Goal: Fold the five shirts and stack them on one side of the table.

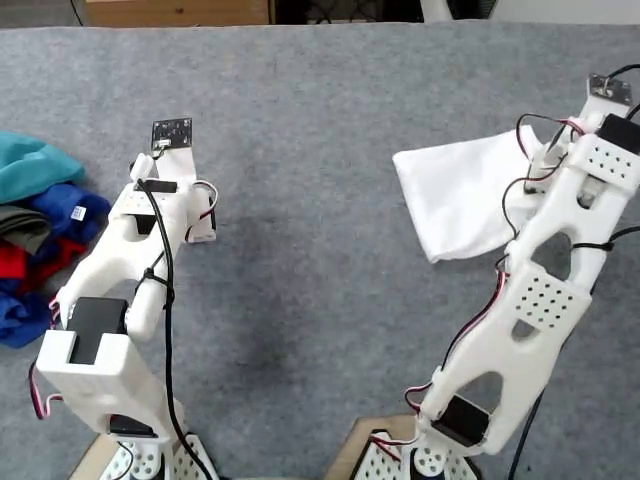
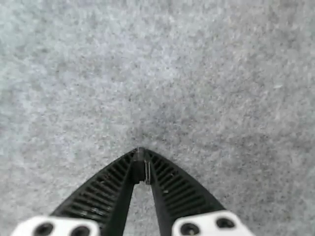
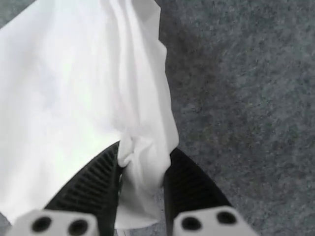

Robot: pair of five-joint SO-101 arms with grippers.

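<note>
Right gripper (image 3: 144, 153), white shirt (image 3: 74, 73), grey tabletop (image 3: 246, 73)

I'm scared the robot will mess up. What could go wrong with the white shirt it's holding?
The right end effector pinches only a bunched edge of the white shirt, so the cloth might slip out or drag into wrinkles. The left end effector is shut over the grey table, apart from the shirt, so one-armed folding may come out crooked.

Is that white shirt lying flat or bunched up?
Bunched at one edge: the white shirt crumples where the right tool pinches it.
</note>
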